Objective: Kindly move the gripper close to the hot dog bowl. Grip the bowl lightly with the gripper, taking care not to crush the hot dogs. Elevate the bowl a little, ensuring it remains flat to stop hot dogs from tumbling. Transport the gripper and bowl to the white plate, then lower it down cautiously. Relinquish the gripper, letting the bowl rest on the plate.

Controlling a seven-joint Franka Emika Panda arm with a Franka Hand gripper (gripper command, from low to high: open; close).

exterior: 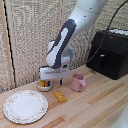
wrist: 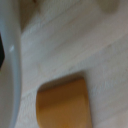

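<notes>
Hand (exterior: 54, 80) hovers low at the hot dog bowl (exterior: 44, 85) near the table's (exterior: 95, 107) back edge, its grip wide open, with the bowl seemingly unlifted and the carry to the white plate (exterior: 25, 106) by the front edge ahead

The arm (exterior: 75, 27) is a chain of smooth, rounded white shells with a long dark grey panel set into the side of its lower link and a dark grey band around the wrist joint. Its hand (exterior: 53, 80) is a flat white rectangular block carrying two short dark fingers (exterior: 61, 81) with blue tips. No screws or markings can be made out.
</notes>
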